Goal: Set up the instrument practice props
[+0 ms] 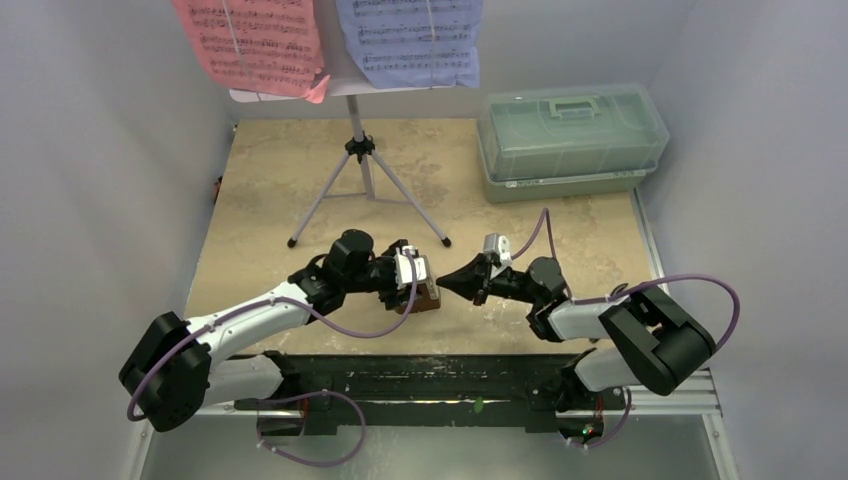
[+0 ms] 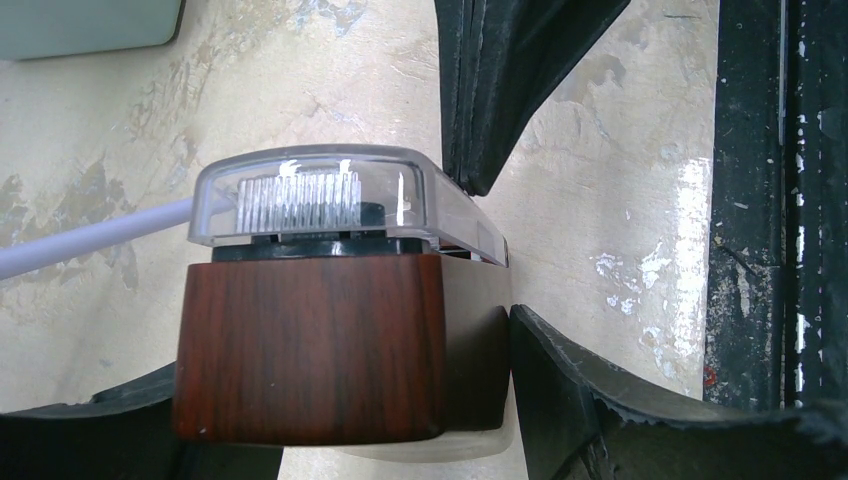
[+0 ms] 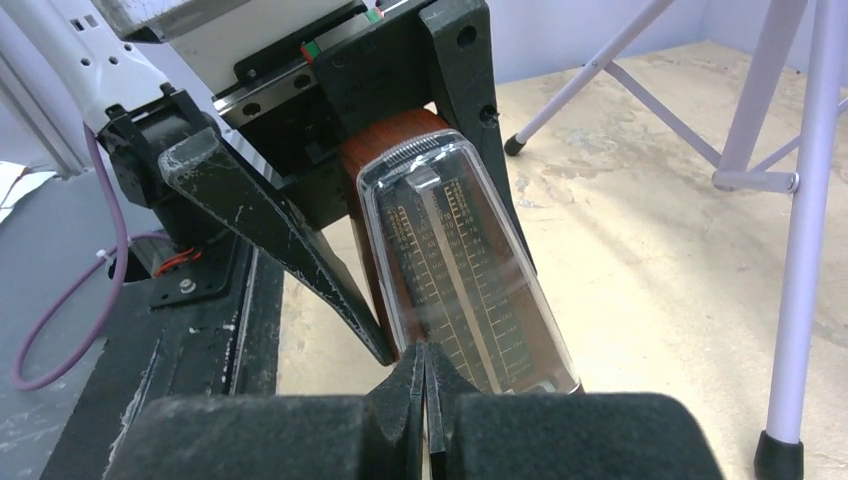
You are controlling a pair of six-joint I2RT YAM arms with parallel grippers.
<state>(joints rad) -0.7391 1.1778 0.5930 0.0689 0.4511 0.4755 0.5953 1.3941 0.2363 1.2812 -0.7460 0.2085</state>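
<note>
Pinching metronome [image 1: 427,297] at lower centre, left gripper [image 1: 422,285] turns its clear cover toward right gripper [image 1: 452,281], pressed together, just right.

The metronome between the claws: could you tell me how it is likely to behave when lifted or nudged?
The metronome looks rigid: wood-grain body, hard clear cover. Its glossy tapering sides may slip in the left claw. Being a narrow pyramid, it could tip if the shut right claw pushes high up.
</note>
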